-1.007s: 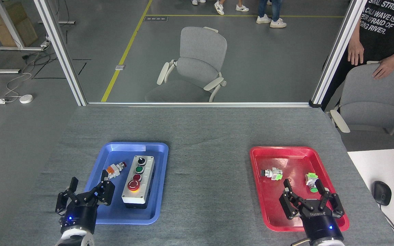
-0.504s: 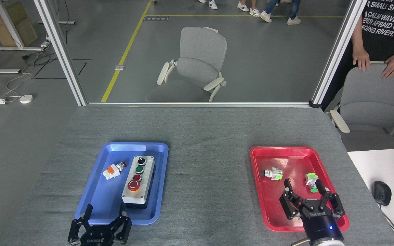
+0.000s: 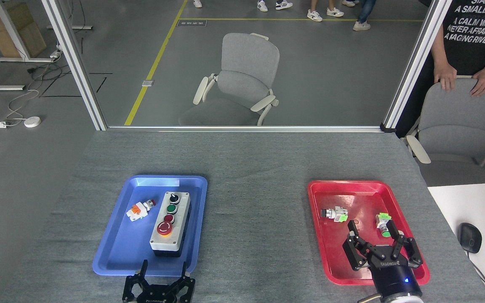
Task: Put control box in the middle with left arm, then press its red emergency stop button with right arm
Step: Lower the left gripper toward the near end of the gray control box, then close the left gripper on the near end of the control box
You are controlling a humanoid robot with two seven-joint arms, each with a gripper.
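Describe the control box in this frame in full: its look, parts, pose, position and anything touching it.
The control box is an oblong unit with a light grey face over a black base, plastic by the look of it. Along its face, far to near, sit a black selector knob, a green button, a small red button and a large red emergency stop button on a yellow ring. It lies flat in the blue tray, right of centre. Nothing grips it; the left gripper hovers open just short of its near end.

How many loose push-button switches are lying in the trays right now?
3. One red-capped switch lies in the blue tray left of the control box; two green-bodied switches lie in the red tray. None seems hidden.
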